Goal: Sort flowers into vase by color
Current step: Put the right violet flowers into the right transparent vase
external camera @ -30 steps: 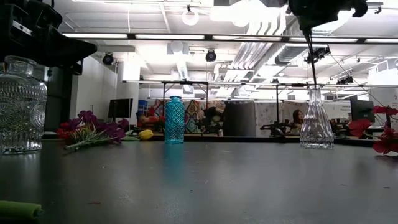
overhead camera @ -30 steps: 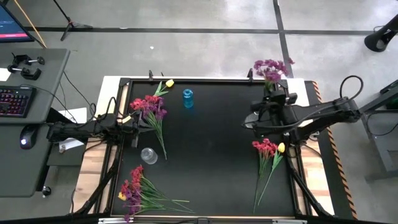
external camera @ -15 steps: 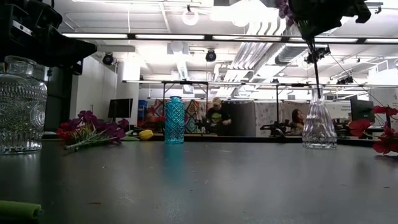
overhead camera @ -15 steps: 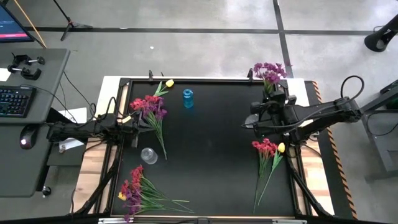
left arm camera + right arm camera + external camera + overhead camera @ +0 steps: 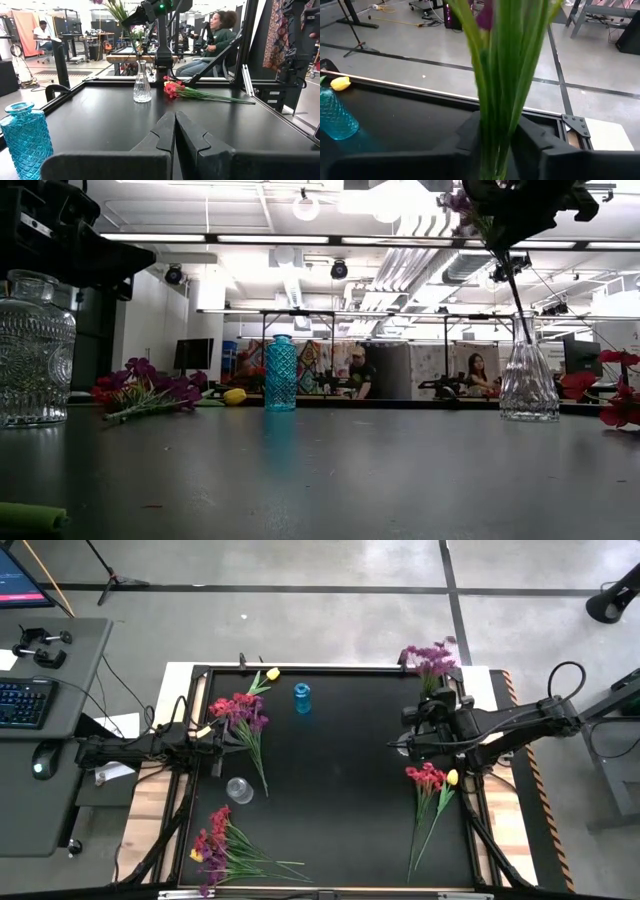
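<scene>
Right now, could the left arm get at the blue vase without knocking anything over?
Probably yes. The left hand is shut and empty, and the blue vase stands alone on bare table. Only a clear glass vase and the red and purple flowers are near the arm, to one side of the way.

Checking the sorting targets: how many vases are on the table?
3. A blue vase near the far edge, a clear glass vase at the left, and a clear narrow-necked vase below the right gripper, holding purple flowers' stems.

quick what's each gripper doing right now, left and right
Left gripper: closed, empty, waiting at the table's left edge.
Right gripper: around the stems of the purple flowers, over the clear vase; whether it's still gripping cannot be told.
</scene>
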